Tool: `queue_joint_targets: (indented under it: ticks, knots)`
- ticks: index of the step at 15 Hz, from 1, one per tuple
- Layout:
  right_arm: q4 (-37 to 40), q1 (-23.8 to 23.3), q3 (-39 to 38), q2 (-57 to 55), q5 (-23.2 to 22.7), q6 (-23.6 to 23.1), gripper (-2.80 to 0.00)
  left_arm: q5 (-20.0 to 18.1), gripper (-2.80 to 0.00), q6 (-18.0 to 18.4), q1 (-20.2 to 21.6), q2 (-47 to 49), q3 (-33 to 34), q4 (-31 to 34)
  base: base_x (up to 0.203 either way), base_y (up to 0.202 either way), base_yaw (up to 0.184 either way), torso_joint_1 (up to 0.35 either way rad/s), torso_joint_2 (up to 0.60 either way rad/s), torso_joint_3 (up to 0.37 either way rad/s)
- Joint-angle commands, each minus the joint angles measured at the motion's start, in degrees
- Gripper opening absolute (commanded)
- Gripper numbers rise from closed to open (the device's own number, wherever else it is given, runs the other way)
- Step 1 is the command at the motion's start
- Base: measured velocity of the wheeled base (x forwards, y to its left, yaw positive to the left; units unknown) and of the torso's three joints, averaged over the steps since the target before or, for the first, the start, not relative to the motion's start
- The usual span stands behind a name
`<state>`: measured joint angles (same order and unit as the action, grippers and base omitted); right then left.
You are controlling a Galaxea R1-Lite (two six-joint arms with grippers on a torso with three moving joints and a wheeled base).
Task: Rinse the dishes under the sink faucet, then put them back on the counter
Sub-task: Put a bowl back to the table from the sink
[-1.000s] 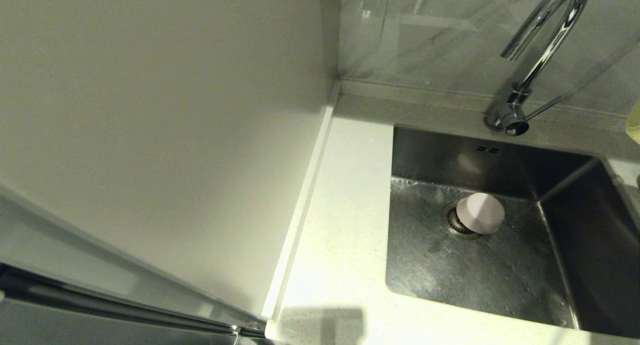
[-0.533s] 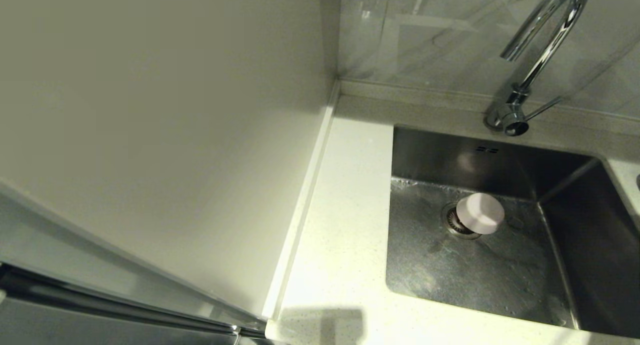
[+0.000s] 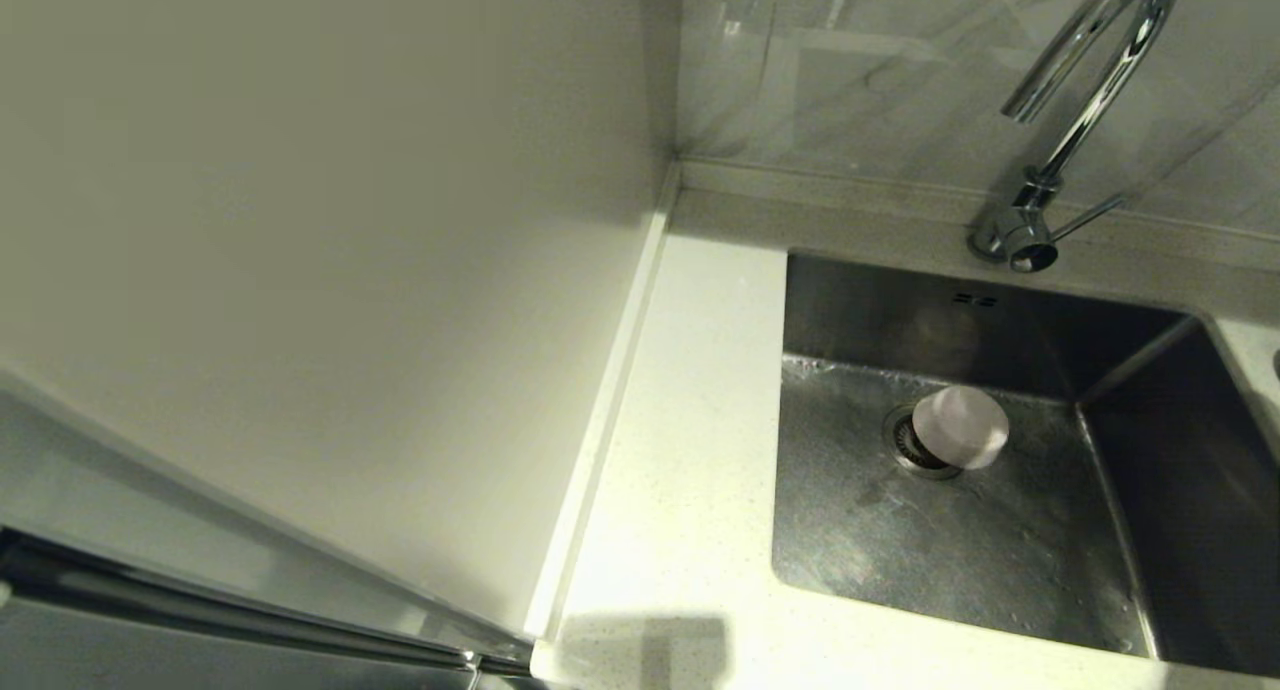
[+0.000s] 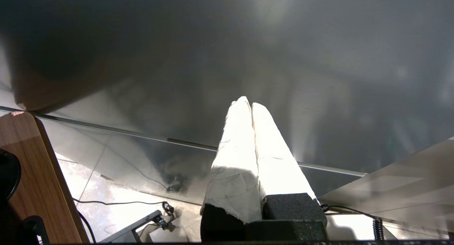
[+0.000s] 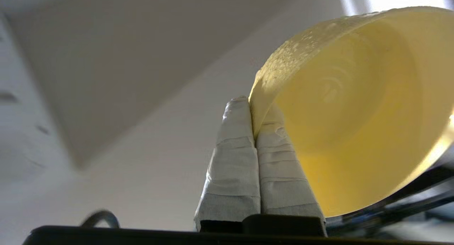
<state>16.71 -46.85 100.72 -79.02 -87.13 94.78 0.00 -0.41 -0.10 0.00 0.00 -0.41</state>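
Note:
A pale pink bowl [image 3: 960,427] lies tipped on its side over the round drain [image 3: 908,444] in the steel sink [image 3: 930,550]. The chrome gooseneck faucet [image 3: 1085,90] rises at the back right, with no water running. In the right wrist view my right gripper [image 5: 252,106] is shut on the rim of the wet yellow-green bowl [image 5: 354,110], which shows droplets along its edge; this arm is out of the head view. My left gripper [image 4: 248,104] is shut on nothing, parked low beside a dark cabinet front. The blue-white bowl is out of view.
The speckled white counter [image 3: 680,450] runs left of the sink with a raised edge strip [image 3: 610,390] against the cream wall panel [image 3: 300,250]. A wooden board [image 4: 39,177] and floor cables [image 4: 120,202] show below the left gripper.
A sliver of the yellow-green bowl at the head view's right edge one second ago has gone out of frame. The pink bowl in the sink has not moved.

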Motion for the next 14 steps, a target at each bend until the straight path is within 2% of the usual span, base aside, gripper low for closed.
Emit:
queue_joint_targets:
  ticks: [1,3,5,6,9,11,12,14]
  knots:
    - [12.5,0.2,4.0,0.8,-0.5,0.3,-2.8,0.0,-2.8,0.0,0.0,0.0,0.2,0.0,0.0,0.0,0.0,0.0,0.0,0.0]
    - [17.8,0.8,3.1,1.2,-0.5,0.0,-2.8,0.0,-2.8,0.0,0.0,0.0,0.2,0.0,0.0,0.0,0.0,0.0,0.0,0.0]
    - [19.2,1.9,2.4,2.0,-0.5,-1.8,-2.8,0.0,-2.8,0.0,0.0,0.0,0.2,0.0,0.0,0.0,0.0,0.0,0.0,0.0]
    - [19.0,2.0,2.2,2.3,-0.5,-5.4,-2.8,0.0,-2.8,0.0,0.0,0.0,0.2,0.0,0.0,0.0,0.0,0.0,0.0,0.0]
    - [18.9,2.1,-0.1,4.0,-0.5,-22.0,-2.8,0.0,-2.8,0.0,0.0,0.0,0.2,0.0,0.0,0.0,0.0,0.0,0.0,0.0]
    - [19.0,2.2,-3.0,5.4,-0.5,-36.7,-2.8,0.0,-2.8,0.0,0.0,0.0,0.2,0.0,0.0,0.0,0.0,0.0,0.0,0.0]
    - [19.6,2.7,-4.8,6.1,1.4,-48.1,-2.8,0.0,-2.8,0.0,0.0,0.0,0.2,0.0,0.0,0.0,0.0,0.0,0.0,0.0]
    - [27.7,3.8,-5.7,6.3,7.6,-76.0,-2.8,0.0,-2.8,0.0,0.0,0.0,0.2,0.0,0.0,0.0,0.0,0.0,0.0,0.0]
